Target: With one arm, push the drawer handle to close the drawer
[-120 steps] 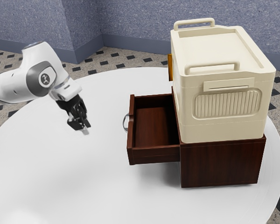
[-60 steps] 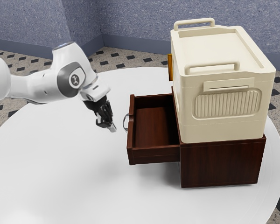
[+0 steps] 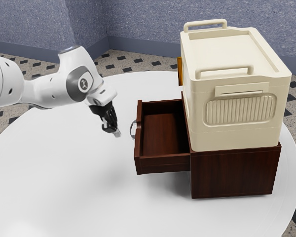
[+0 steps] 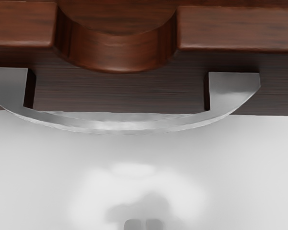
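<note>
Obliquely, the end effector [image 3: 117,133] points down near the drawer handle [image 4: 120,126], fingertips close together.

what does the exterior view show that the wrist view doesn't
The exterior view shows the white arm, the cream box on the dark wooden cabinet, the floor and the blue speckled wall.

The wrist view shows both squared handle ends meeting the drawer's outer face.

Both show the drawer front, its curved metal handle and the white tabletop.
</note>
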